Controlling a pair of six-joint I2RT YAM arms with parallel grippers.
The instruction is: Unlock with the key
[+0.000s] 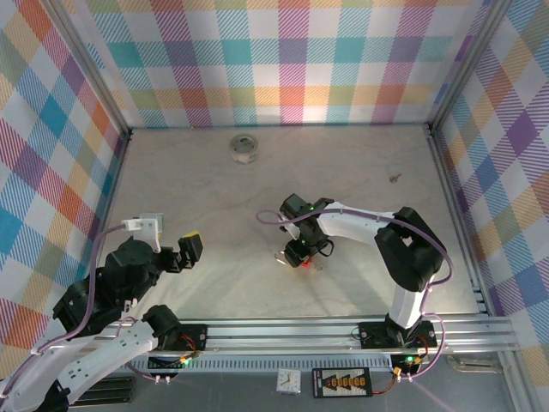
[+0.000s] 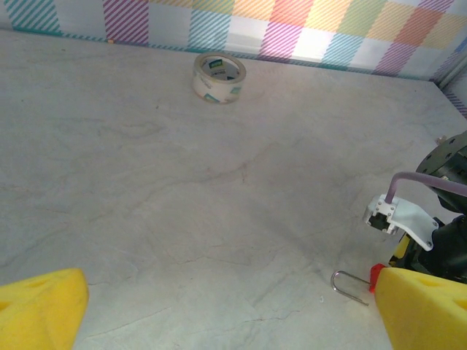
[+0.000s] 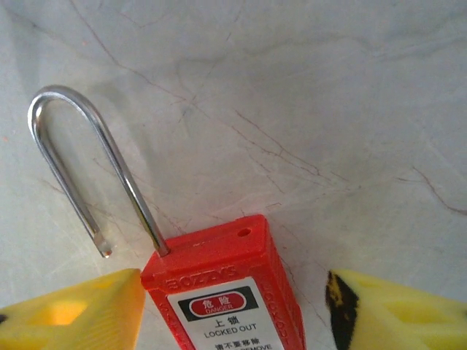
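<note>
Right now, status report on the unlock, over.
Left gripper open, off to the left. Right gripper open, straddling red padlock. Shackle open, free end out of body. Tape roll far off, nothing blocking.

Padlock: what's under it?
Pale marble table shows around the red padlock and under its shackle. Directly beneath the body is covered, and its lower end runs off frame.

My overhead camera looks down from high behind the near edge, over the whole table point(image 1: 214, 197) and the back wall point(image 1: 283, 69). My left wrist camera sits low, facing across the table toward that wall. My right wrist camera points nearly straight down, very close over the padlock point(image 3: 226, 292). All three share the padlock; the first two share the roll of tape point(image 2: 219, 76).
</note>
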